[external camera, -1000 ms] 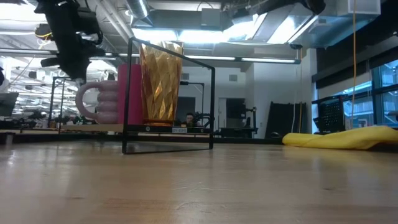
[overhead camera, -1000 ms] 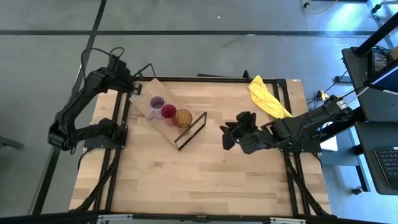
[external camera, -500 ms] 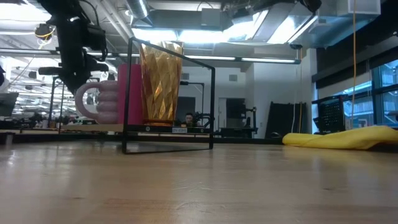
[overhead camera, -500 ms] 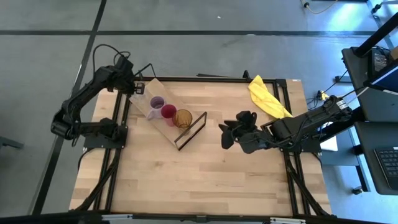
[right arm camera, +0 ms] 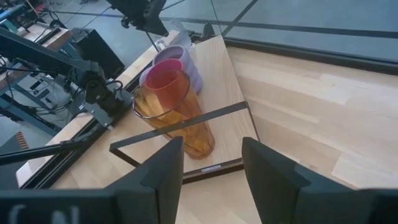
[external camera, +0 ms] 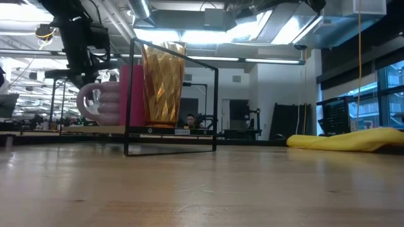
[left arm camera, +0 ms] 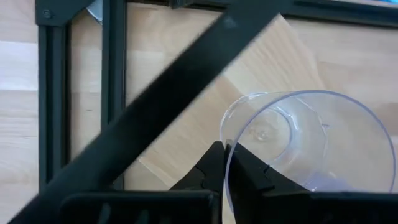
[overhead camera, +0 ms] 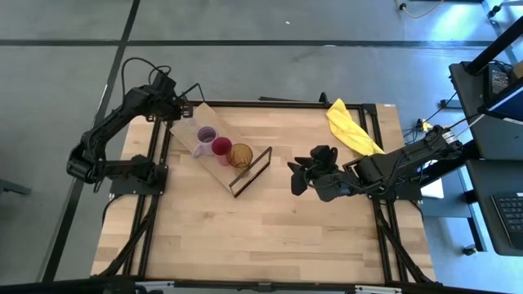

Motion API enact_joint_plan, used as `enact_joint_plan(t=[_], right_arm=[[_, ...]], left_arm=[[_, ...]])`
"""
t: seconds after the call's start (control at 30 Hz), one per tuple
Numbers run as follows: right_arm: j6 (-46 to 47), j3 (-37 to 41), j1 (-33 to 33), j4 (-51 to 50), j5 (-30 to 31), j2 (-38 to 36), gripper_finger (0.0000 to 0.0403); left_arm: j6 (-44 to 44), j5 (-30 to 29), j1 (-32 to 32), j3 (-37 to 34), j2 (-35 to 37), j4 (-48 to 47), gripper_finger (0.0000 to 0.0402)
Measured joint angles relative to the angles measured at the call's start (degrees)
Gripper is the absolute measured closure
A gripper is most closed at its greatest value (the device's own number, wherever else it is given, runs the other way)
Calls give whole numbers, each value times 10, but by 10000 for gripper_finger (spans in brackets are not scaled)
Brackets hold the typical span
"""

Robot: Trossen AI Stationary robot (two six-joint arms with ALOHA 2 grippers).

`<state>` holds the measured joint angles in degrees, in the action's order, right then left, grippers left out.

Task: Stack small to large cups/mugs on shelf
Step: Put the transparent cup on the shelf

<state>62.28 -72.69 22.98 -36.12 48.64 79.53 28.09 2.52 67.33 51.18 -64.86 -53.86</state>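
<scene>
At the shelf's (overhead camera: 214, 140) bare end, the left gripper (left arm camera: 224, 163) pinches the clear glass's (left arm camera: 311, 140) rim.
Purple mug (overhead camera: 205, 136), red cup (overhead camera: 221, 147) and amber tumbler (overhead camera: 240, 154) line up on the shelf toward its wire frame (overhead camera: 253, 171); the right gripper (overhead camera: 299, 175) waits beyond the frame, fingers spread, holding nothing.
</scene>
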Motion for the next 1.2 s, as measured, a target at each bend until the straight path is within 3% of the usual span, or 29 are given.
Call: enact_joint_plan(t=[0.17, 0.83, 1.03, 1.2], right_arm=[[3, 0, 0, 0, 4, 0, 238], [3, 0, 0, 4, 14, 0, 238], [4, 0, 0, 3, 14, 0, 238], [-1, 0, 0, 3, 14, 0, 238]], left_arm=[[14, -34, 0, 0, -1, 0, 392], [-27, -49, -27, -1, -24, -29, 391], [-20, -79, -54, -1, -23, -26, 391], [-13, -80, -74, -1, -23, -18, 370]])
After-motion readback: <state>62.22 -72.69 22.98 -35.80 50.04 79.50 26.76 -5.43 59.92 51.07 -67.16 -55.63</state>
